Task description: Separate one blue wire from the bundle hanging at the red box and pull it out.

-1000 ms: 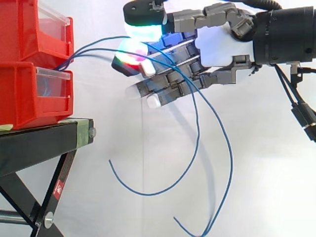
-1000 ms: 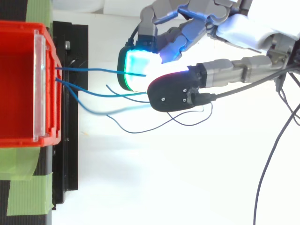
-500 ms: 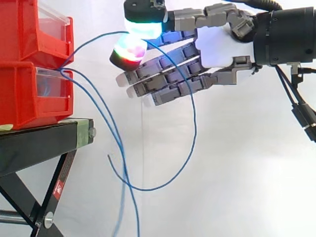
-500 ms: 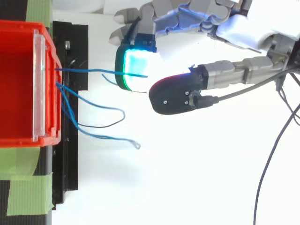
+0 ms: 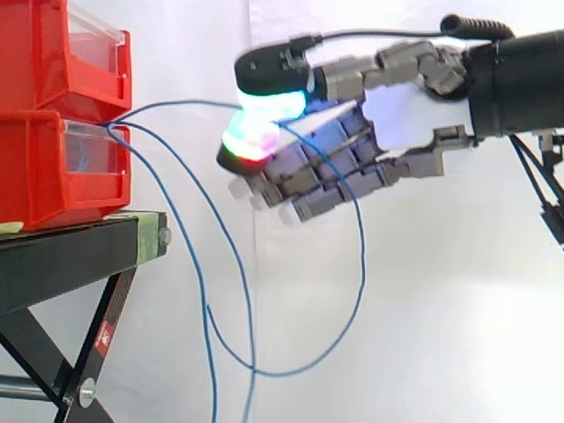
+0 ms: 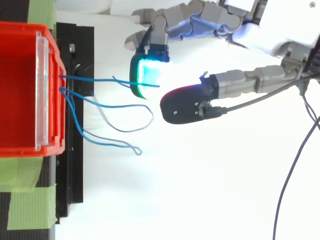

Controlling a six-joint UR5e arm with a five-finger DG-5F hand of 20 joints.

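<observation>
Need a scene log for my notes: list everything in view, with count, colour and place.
bins: two, red, stacked on the stand at the left.
wires: at least three, blue, coming out between the bins; two hang down beside the stand.
held wire: one of those, blue, pinched between the hand's pads and looping below it.
stand: one, black, under the bins.
tape: green strips, on the stand.
curtain: one, white, behind everything.
hand: one, grey and white with glowing pads, right of the bins.
arm: one, black, entering from the right edge.
</observation>
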